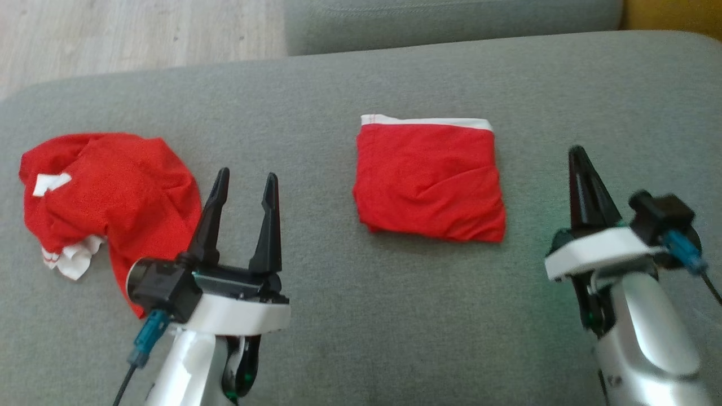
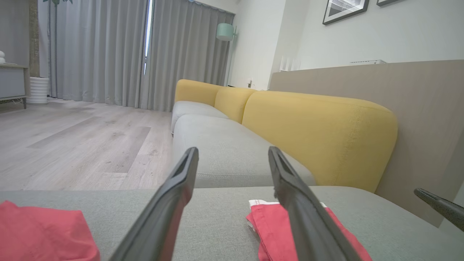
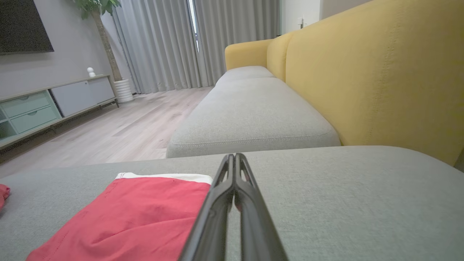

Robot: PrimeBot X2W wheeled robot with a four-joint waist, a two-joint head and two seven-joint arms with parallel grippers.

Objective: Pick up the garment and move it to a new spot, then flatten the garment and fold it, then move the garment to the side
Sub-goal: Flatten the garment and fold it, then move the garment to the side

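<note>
Two red garments are lying on the grey sofa cushion point(image 1: 350, 316). From the head view, looking down, the folded garment point(image 1: 431, 180) is sitting flat near the middle of the cushion with a white band along its far edge. The crumpled garment point(image 1: 107, 192) is bunching up well off to the left. The left gripper point(image 1: 248, 172) is hanging between them, nearer the crumpled heap, with its fingers spread wide and gripping nothing. The right gripper point(image 1: 576, 151) is waiting to the right of the folded garment, apart from it, its fingers pressed into one point with nothing between them.

The left wrist view is adding the room. It is looking out through the left gripper point(image 2: 233, 150) at a yellow backrest point(image 2: 319, 137), a wooden floor point(image 2: 72, 145) and grey curtains point(image 2: 108, 54). The folded garment point(image 2: 268, 224) is peeking out from behind one finger, the crumpled garment point(image 2: 43, 232) is sitting at lower left, and a dark tip of the right gripper point(image 2: 438, 206) is poking in at the edge.

The right wrist view is bringing the close-up. The right gripper point(image 3: 235, 156) is showing its tips meeting, the folded garment point(image 3: 137, 214) is lying just to their left, and a low cabinet point(image 3: 43, 105) is running along the wall.
</note>
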